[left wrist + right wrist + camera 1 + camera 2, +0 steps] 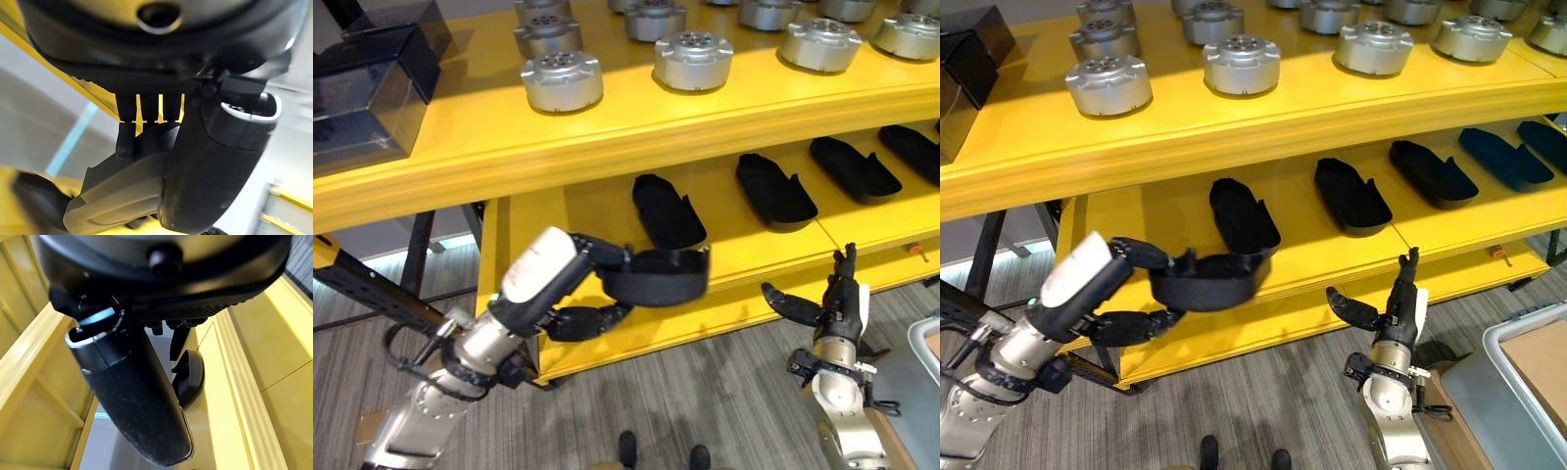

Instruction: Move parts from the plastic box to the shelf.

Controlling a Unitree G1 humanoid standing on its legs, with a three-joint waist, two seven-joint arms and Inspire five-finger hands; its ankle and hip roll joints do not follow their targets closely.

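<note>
Black plastic part [658,276], a shallow scooped shell, is clamped in the left hand [570,286]: fingers across the top of its rim, thumb underneath. The left wrist view agrees, with the fingers [126,133] wrapped against the shell's edge and the thumb alongside it. The part sits at the front lip of the lower level of the yellow shelf [607,147], tilted slightly, just in front of the nearest shell already lying there; whether it touches the shelf board cannot be told.

Right hand [838,305] hangs below and in front of the shelf's lower edge, to the right. Fingers straight and pointing up, thumb spread out to the side; it holds nothing and touches nothing. In the right wrist view one black shell [188,378] lies on the yellow board past the thumb.

Count, lower level: five black shells [1244,215] lying in a row, spaced apart, the furthest right cut by the frame edge. With the held one, six.

Count, top level: eleven silver round metal parts [562,80] can be made out in the left eye view, standing in rows, several cut off at the top edge, so the total may be higher.

A dark box [370,93] stands at the left end of the top level. A grey plastic box [1528,377] stands on the floor at lower right, its inside brown.

No readable writing or labels on any of these.
</note>
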